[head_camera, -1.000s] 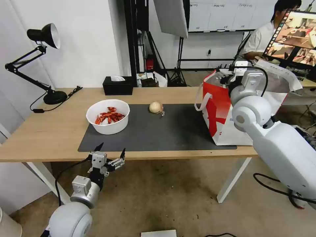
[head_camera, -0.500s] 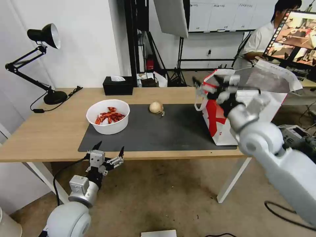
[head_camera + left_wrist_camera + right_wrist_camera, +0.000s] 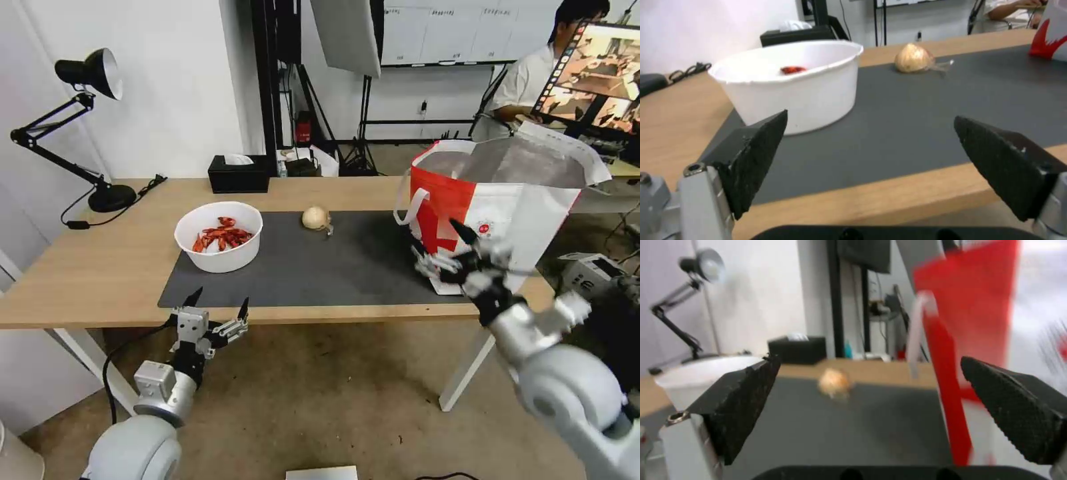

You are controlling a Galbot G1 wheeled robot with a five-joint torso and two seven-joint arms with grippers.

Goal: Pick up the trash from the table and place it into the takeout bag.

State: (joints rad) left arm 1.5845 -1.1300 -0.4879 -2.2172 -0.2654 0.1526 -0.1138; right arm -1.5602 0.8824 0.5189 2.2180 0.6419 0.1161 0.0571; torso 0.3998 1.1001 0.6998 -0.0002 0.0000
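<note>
Head view. Table [image 3: 100, 267]: light wood w/ dark grey mat [image 3: 313, 267] across its middle. White bowl [image 3: 219, 235] stands on mat's left end, red crayfish shells inside; beige lump [image 3: 315, 217] lies at mat's far edge, about centre, well apart from bowl. Takeout bag [image 3: 500, 213], red-and-white w/ silver lining, stands upright and open-topped at table's right end, on mat's right edge; white strap handle [image 3: 408, 203] hangs on its left face. Black tissue box [image 3: 238, 173] at far edge, behind bowl; black desk lamp [image 3: 73, 127] at far left.

Left gripper [image 3: 218, 303]: below table's near edge, in front of mat's left corner, fingers spread wide, nothing between them. Left wrist view: bowl [image 3: 791, 83] just beyond the finger on its side, lump [image 3: 913, 62] farther off on mat.

Right gripper [image 3: 443, 250]: near right side, just in front of bag's lower left corner, fingers spread wide, empty; contact w/ bag cannot be told. Right wrist view: lump [image 3: 834, 382] far ahead on mat, bag's red side [image 3: 969, 323] close by.
</note>
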